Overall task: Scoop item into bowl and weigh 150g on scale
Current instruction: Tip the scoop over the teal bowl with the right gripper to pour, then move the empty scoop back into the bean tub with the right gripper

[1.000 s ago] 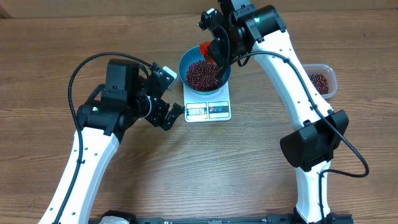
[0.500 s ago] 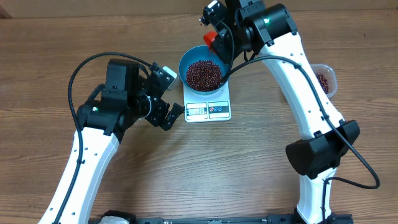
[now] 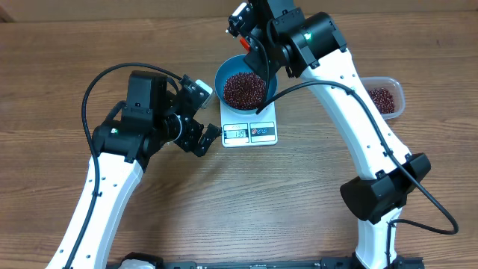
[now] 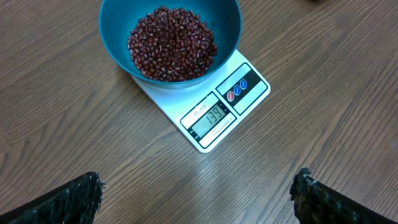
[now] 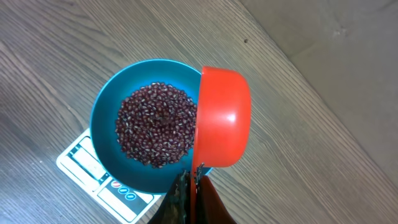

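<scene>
The blue bowl [image 3: 224,75] stands on the white scale [image 3: 250,133] and holds a heap of dark red beans [image 3: 244,89]. In the left wrist view the scale's display [image 4: 210,117] reads 139, with the bowl [image 4: 112,43] and beans [image 4: 171,42] above it. My right gripper [image 5: 194,177] is shut on the handle of a red scoop [image 5: 224,118], which is tipped on its side over the bowl's rim [image 5: 102,124]. From overhead, only a sliver of the scoop [image 3: 244,47] shows under the right wrist. My left gripper [image 4: 198,191] hangs open and empty over the table, left of the scale.
A clear plastic tub [image 3: 396,93] with more beans stands at the right, behind the right arm. The left arm [image 3: 142,123] stretches across the table's left half. Bare wood surrounds the scale.
My right gripper has lifted the red scoop a little higher over the bowl's far rim. The left arm has not moved.
</scene>
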Robot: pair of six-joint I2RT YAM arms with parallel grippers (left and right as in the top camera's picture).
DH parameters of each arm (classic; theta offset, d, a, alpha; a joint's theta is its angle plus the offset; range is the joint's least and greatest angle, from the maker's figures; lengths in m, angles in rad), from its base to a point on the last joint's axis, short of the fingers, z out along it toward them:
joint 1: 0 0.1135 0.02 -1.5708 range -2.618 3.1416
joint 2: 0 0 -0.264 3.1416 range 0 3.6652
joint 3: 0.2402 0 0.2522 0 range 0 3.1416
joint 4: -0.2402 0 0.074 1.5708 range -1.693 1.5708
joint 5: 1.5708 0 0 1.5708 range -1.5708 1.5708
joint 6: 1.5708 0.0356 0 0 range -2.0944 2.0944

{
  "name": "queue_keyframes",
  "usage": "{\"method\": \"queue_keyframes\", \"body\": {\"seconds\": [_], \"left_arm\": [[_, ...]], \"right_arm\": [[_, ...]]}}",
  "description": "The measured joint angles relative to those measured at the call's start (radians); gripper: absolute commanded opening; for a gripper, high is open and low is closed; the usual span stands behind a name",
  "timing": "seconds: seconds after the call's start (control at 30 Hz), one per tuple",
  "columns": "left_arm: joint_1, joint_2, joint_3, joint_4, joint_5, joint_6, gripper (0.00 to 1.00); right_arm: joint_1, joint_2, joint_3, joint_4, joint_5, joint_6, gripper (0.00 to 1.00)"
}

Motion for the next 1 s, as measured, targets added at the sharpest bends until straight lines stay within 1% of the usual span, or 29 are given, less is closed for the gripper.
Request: {"method": "queue_keyframes", "body": {"seconds": [0.13,0.27,0.37,0.5,0.77,0.9,1.0], "left_arm": [[0.0,0.0,0.0,0.0,0.0,0.0,0.99],[0.0,0.0,0.0,0.0,0.0,0.0,1.0],[0.0,0.0,0.0,0.0,0.0,0.0,0.99],[0.0,0.0,0.0,0.0,0.0,0.0,0.99],[0.0,0.0,0.0,0.0,0.0,0.0,1.0],[0.0,0.0,0.0,0.0,0.0,0.0,1.0],[0.0,0.0,0.0,0.0,0.0,0.0,0.99]], "right_arm": [[-0.008,0.0,0.0,0.02,0.008,0.031,0.04],[-0.051,0.0,0.0,0.023,0.001,0.083,0.04],[-0.118,-0.002,0.0,0.018,-0.04,0.126,0.04],[-0.262,-0.021,0.0,-0.012,-0.114,0.181,0.04],[-0.562,-0.054,0.004,-0.189,-0.162,0.225,0.04],[-0.65,-0.044,0.006,-0.306,-0.205,0.231,0.04],[-0.662,-0.009,0.008,-0.344,-0.215,0.231,0.04]]}}
